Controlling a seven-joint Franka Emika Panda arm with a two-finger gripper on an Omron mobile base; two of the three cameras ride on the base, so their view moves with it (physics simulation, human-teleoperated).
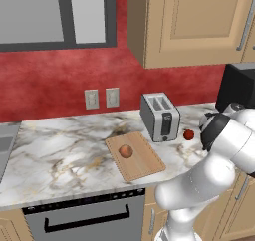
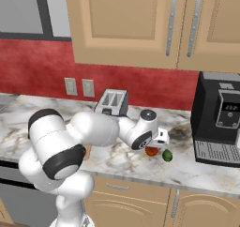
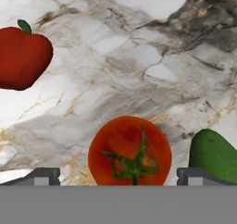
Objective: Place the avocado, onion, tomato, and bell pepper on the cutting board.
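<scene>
the gripper [image 3: 118,177] hangs open just above the marble desk [image 1: 60,150], its two dark fingertips [image 3: 44,176] spread wide on either side of the tomato [image 3: 130,150], which sits between them without either tip touching it as far as can be seen. in the hand view the tomato shows its green star-shaped calyx, the avocado [image 3: 214,154] lies just beside it, past one fingertip, and the bell pepper [image 3: 21,56] with its small green stem rests apart from both on bare marble. in the right base view the arm reaches low across the desk to the spot where the tomato [image 2: 151,151] and the avocado [image 2: 167,155] lie side by side near the front edge, close to the black coffee machine [image 2: 220,120]. in the left base view the onion [image 1: 126,151] already rests near the middle of the cutting board [image 1: 142,165], which lies flat on the desk just in front of the silver toaster [image 1: 160,116]. a small red piece [image 1: 189,134] sits on the desk just beside the toaster, away from the board; whether it is the pepper or the tomato is hard to tell at that size. two wall outlets [image 1: 102,98] sit on the red wall behind, under wooden cabinets [image 1: 189,23].
</scene>
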